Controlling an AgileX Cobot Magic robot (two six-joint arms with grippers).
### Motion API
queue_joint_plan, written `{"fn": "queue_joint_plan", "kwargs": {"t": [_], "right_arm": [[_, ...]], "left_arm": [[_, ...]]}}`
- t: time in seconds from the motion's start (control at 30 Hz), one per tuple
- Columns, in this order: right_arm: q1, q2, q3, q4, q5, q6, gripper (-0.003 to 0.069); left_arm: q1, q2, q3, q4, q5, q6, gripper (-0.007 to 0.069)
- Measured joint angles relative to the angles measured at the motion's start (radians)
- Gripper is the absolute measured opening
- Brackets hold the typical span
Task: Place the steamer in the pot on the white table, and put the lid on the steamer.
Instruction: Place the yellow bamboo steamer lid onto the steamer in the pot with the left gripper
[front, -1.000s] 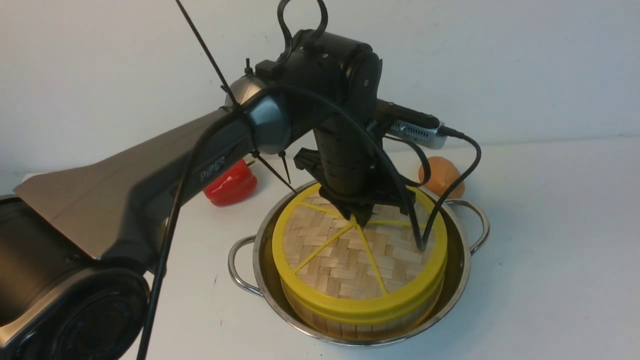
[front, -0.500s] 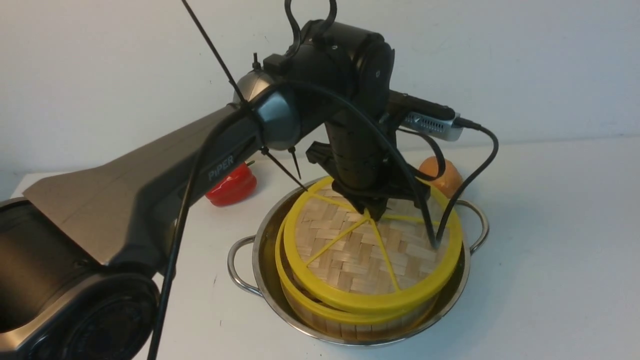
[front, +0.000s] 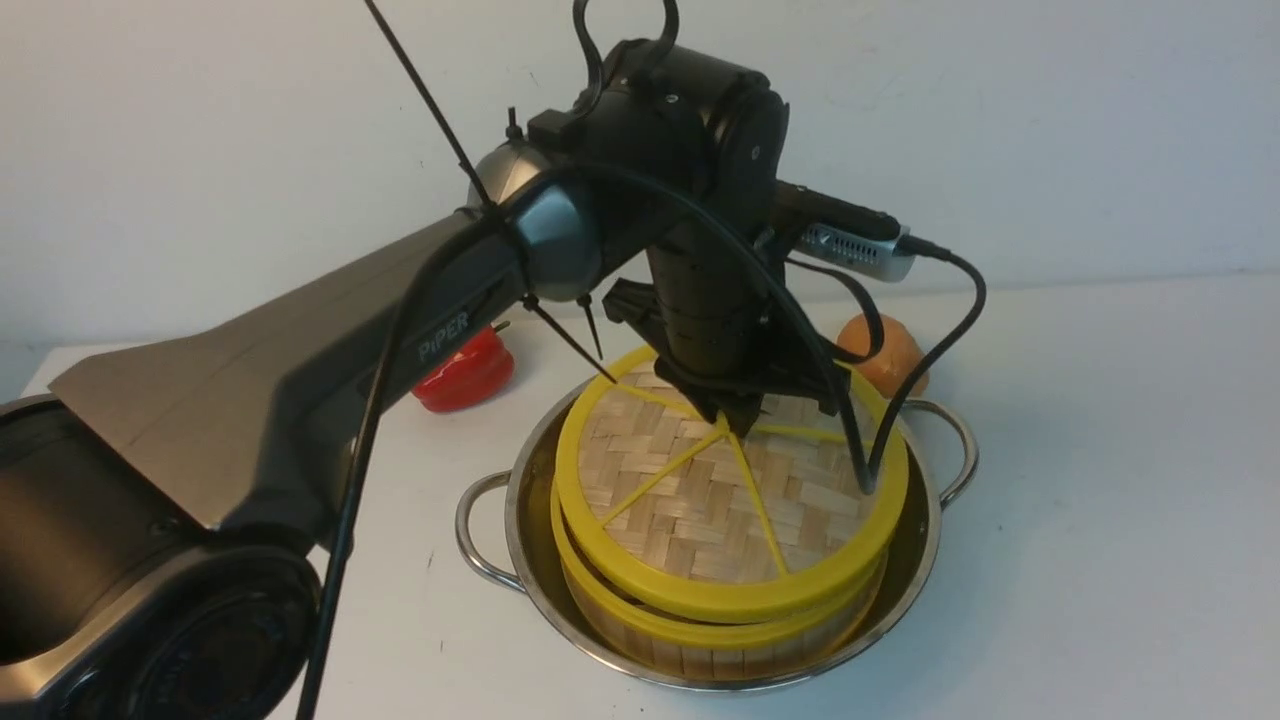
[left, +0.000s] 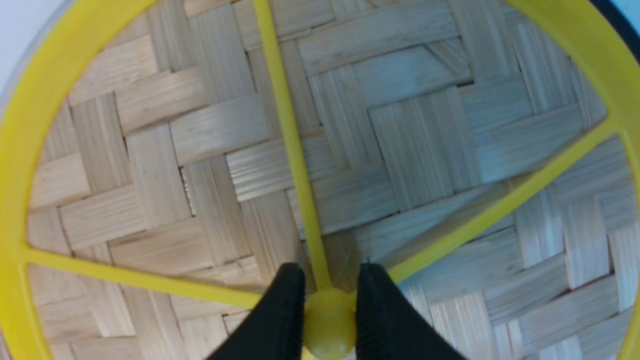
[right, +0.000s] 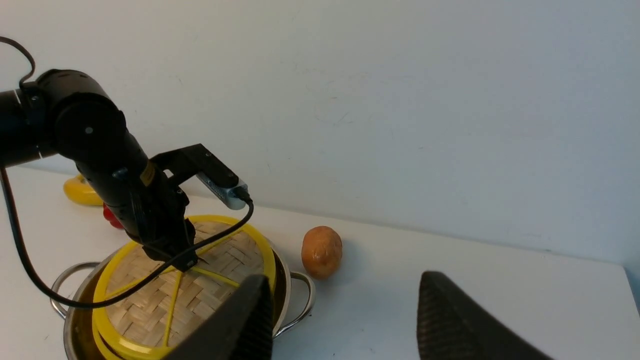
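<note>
Red pepper (front: 462, 372) lies far left on the white table (front: 1100, 500), part-hidden behind the left arm and no part of the job. Next comes the steel pot (front: 527, 540), standing on the table with the bamboo steamer (front: 720, 655) already inside it, so the first half of the task looks done.

Over the steamer is the lid (front: 700, 500), not yet seated. The steamer's own yellow rim band shows beneath the lid's rim along the left and front, so the lid sits askew, raised there rather than flush. I cannot tell whether its far edge rests on the steamer. The left gripper (front: 733, 418) points straight down and is clamped on the lid's small yellow knob (left: 329, 325), one jaw on each side of it. What is left, as I judge it, is to centre the lid, settle it level and let go.

Right of the pot lies a potato (front: 890, 355). The right gripper (right: 347, 282) hangs well off to the right with its jaws spread and nothing between them.

A second ago the lid looked flush on the steamer. Half a second ago it was lifted and pushed rightward, and now it has come partway back to the left.
</note>
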Motion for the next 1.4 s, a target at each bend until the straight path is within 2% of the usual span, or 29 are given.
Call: {"fn": "queue_joint_plan", "kwargs": {"t": [0.87, 1.17, 1.4], "right_arm": [[0.000, 0.000, 0.000, -0.026, 0.000, 0.000, 0.0395], [0.000, 0.002, 0.000, -0.026, 0.000, 0.000, 0.0395], [0.000, 0.005, 0.000, -0.026, 0.000, 0.000, 0.0395]], "left_arm": [[-0.001, 0.000, 0.000, -0.021, 0.000, -0.001, 0.0122], [-0.001, -0.072, 0.000, -0.021, 0.001, -0.001, 0.0122], [-0.001, -0.077, 0.097, -0.002, 0.000, -0.001, 0.0122]]}}
